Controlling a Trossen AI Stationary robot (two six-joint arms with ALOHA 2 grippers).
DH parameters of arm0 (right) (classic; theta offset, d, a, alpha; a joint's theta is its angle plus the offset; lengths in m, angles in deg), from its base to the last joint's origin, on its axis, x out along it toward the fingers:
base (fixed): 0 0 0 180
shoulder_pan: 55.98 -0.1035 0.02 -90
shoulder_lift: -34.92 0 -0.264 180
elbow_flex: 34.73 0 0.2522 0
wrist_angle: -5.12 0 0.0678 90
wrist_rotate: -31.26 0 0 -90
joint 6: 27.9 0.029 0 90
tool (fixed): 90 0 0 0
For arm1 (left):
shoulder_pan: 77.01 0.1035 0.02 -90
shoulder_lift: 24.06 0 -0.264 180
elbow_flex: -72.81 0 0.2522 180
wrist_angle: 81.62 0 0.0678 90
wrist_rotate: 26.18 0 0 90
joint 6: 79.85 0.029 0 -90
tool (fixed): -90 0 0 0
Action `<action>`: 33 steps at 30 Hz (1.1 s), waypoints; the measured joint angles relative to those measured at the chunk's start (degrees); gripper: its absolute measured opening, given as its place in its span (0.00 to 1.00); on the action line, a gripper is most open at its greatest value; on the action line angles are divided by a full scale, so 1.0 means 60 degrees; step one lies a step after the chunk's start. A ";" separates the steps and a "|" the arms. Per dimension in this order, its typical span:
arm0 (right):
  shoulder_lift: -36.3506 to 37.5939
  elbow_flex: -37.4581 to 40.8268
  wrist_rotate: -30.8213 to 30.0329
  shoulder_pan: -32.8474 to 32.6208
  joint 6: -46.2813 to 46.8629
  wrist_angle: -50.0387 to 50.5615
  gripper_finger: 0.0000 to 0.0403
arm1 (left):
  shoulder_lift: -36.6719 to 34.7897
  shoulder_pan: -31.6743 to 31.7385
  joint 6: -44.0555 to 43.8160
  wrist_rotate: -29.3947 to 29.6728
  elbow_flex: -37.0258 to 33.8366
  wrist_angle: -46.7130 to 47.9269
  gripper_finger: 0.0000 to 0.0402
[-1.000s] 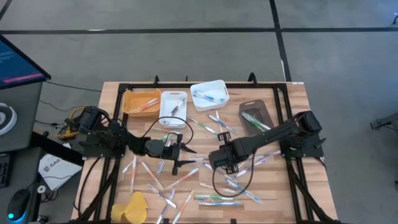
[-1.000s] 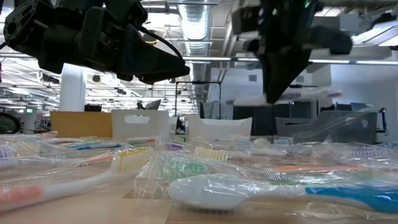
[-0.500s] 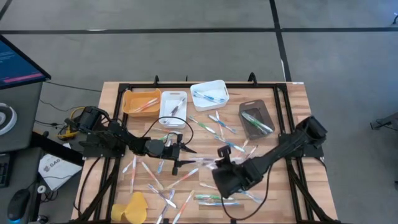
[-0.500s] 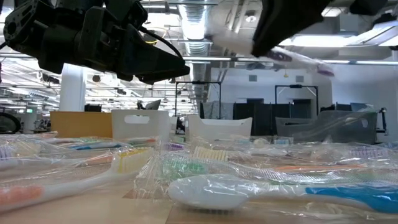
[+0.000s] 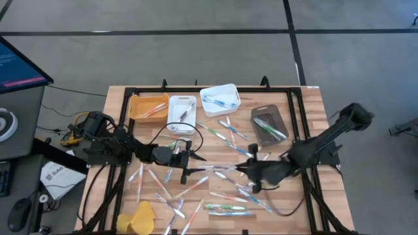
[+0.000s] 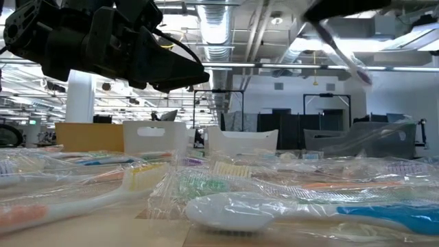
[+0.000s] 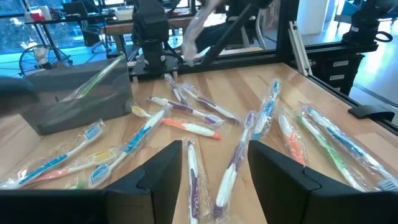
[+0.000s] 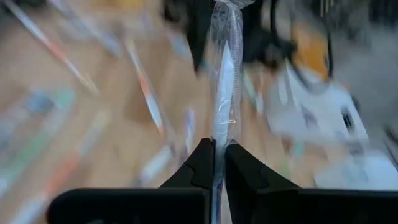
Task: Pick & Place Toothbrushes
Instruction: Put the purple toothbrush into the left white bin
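Dozens of thin plastic-wrapped toothbrushes (image 5: 215, 207) lie scattered on my pale wooden table (image 5: 313, 98), below both arms. My right gripper (image 8: 216, 163) is raised above them, its dark fingers pinched on one white toothbrush in clear wrap (image 8: 222, 93), which sticks straight out ahead of the fingertips. My left gripper (image 7: 216, 163) hovers with its fingers parted and nothing between them, more wrapped brushes lying just ahead of it.
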 joint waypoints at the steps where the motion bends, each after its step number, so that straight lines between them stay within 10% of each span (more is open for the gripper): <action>1: 0.0455 0.0763 0.0283 0.0031 -0.0495 -0.1347 0.02 | 0.0000 0.0003 0.0026 0.0009 0.0000 -0.0004 0.44; 9: 0.1522 0.4143 0.3534 0.0757 -0.2952 -0.8797 0.02 | 0.0004 0.0247 0.0030 0.0342 0.0000 -0.0949 0.44; 16: 0.0381 0.3829 0.5636 0.1520 -0.2852 -1.0192 0.02 | 0.0004 0.0270 -0.0015 0.0375 0.0292 -0.1774 0.44; 33: -0.1905 0.1716 0.6325 0.2356 -0.2948 -0.9638 0.02 | 0.1166 0.0270 0.0048 -0.0608 0.1392 -0.1768 0.44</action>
